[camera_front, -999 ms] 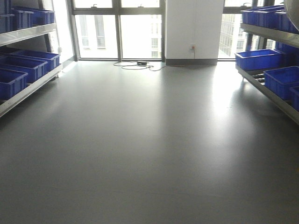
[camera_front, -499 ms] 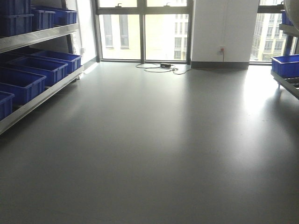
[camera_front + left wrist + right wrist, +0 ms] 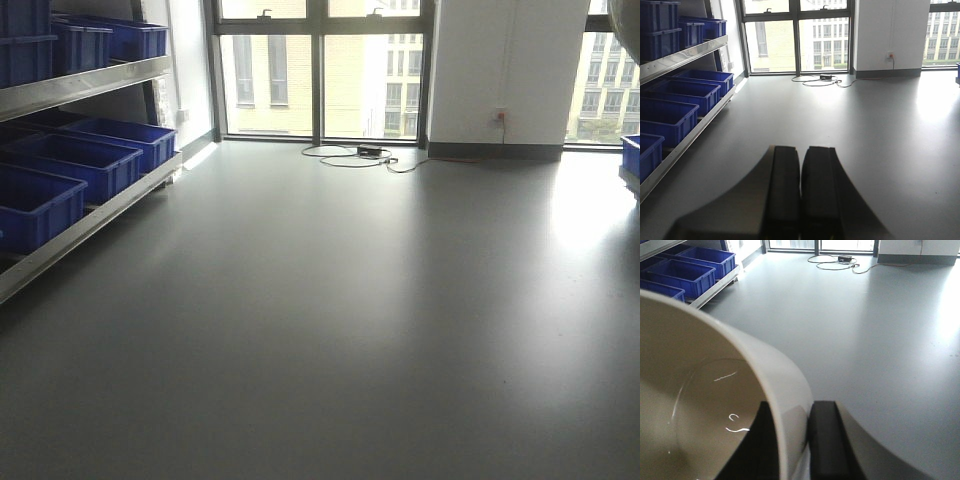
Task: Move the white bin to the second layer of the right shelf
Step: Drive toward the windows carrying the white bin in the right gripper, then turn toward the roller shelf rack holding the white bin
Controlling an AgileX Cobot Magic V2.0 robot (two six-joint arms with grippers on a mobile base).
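Note:
The white bin [image 3: 705,365] is a smooth cream tub that fills the left of the right wrist view. My right gripper [image 3: 797,412] is shut on its wall, with one dark finger inside the bin and one finger [image 3: 827,440] outside, and holds it above the grey floor. A pale curved edge [image 3: 628,22] shows at the top right of the front view. My left gripper [image 3: 801,150] is shut and empty, with its two black fingers pressed together above the floor. The right shelf's roller level is out of view.
A steel shelf [image 3: 85,85] with several blue crates [image 3: 85,160] runs along the left. One blue crate's corner [image 3: 632,155] shows at the right edge. Cables and a power box [image 3: 370,152] lie on the floor by the windows. Grey floor [image 3: 330,320] stretches ahead.
The front view has swung to the left. The right shelf and its blue crates have slid out of frame, and the left shelf now shows more fully.

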